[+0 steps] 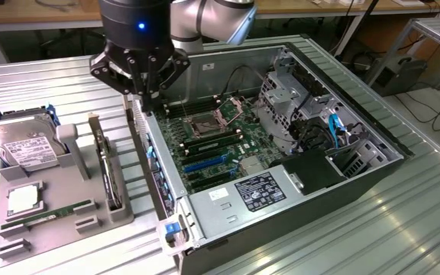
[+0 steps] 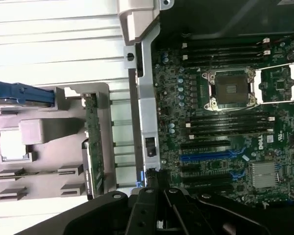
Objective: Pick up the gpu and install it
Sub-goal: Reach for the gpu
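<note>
Exterior view: ribbed metal tabletop (image 1: 403, 229) carrying an open black computer case (image 1: 281, 223), with a grey plastic parts holder (image 1: 52, 240) at its 9 o'clock. Black gripper (image 1: 149, 96) hangs over the case's rear edge, fingers closed together, holding nothing. Thin green gpu card (image 1: 110, 172) stands on edge in the holder, at the gripper's 7 o'clock.

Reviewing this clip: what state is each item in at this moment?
gpu: standing on edge in the gray holder, not gripped.
computer case: lying on its side, panel off.
CPU socket: cover flipped open, empty.
blue expansion slot: empty.
hard drive: parked in the holder.
pincer: above the case's edge, gpu not in it.
</note>
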### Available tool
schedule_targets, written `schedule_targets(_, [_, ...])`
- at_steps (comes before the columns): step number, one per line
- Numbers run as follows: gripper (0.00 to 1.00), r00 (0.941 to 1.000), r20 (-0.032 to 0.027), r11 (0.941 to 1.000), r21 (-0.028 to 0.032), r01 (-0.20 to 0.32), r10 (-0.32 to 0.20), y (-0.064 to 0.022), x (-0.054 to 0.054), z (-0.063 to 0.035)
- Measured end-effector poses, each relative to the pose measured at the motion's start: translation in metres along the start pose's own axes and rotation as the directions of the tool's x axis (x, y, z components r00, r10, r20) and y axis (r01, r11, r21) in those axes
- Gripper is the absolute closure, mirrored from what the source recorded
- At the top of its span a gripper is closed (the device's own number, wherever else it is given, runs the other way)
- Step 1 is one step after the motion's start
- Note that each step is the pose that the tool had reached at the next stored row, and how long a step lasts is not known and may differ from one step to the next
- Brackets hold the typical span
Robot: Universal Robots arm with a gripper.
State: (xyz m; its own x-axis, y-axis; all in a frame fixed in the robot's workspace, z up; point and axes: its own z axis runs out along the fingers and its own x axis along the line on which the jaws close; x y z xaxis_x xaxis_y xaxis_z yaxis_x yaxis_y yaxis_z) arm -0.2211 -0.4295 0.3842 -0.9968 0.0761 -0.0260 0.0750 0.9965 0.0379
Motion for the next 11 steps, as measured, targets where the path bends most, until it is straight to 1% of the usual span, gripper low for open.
schedule_targets(5, [0.89,1.0,0.0002,1.0,0.0033,0.0,0.0,-0.0032,0.029,0.0046])
schedule_targets(6, [0.89,1.0,0.0002,1.0,0.0037,0.0,0.0,-0.0036,0.033,0.0053])
schedule_targets(10, [0.89,1.0,0.0005,1.0,0.0056,0.0,0.0,-0.0064,0.062,0.0113])
schedule_targets(11, [0.89,1.0,0.0005,1.0,0.0057,0.0,0.0,-0.0067,0.065,0.0121])
